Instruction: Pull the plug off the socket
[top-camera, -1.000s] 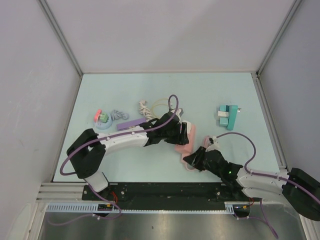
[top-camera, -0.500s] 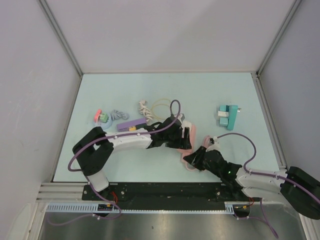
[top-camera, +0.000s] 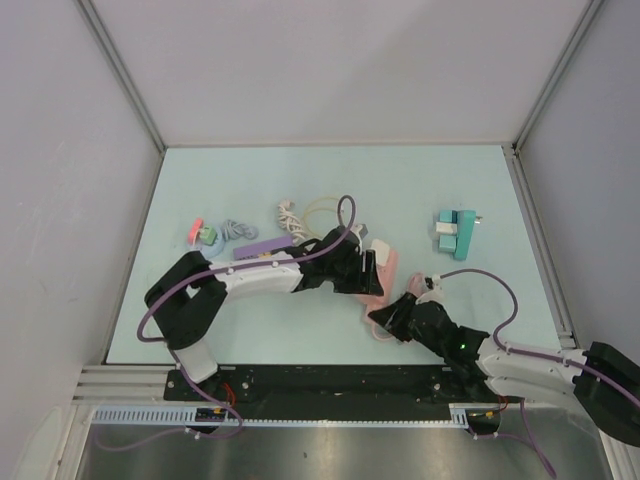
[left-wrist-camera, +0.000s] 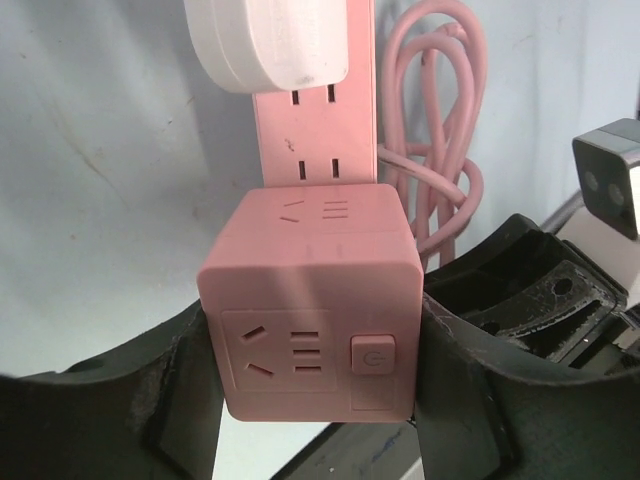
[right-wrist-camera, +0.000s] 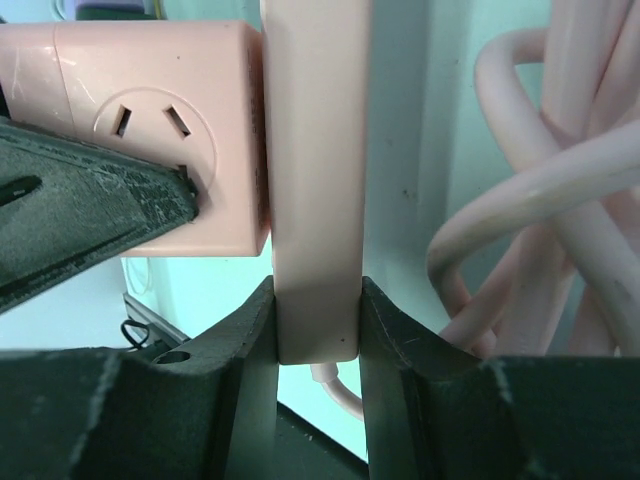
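Where grey walls (top-camera: 330, 70) enclose mint tabletop (top-camera: 400, 185), socket (top-camera: 388, 266) gripped

The cube plug (left-wrist-camera: 310, 300) is pink moulded plastic, smooth and satin-matt, with softly rounded edges. The socket strip (left-wrist-camera: 318, 150) behind it is the same pink plastic, a shade glossier on its face. At twelve o'clock in the left wrist view, a white adapter (left-wrist-camera: 272, 40) is glossy plastic. The coiled cable (left-wrist-camera: 435, 170), toward two o'clock, has a smooth, rubbery pink sheath. The left gripper (left-wrist-camera: 312, 330) has black fingers (left-wrist-camera: 110, 420), matt and grainy (scuffed pale along the edges), like those of the right gripper (right-wrist-camera: 317, 330). The table (left-wrist-camera: 100, 150) is pale blue, matt and lightly scratched.
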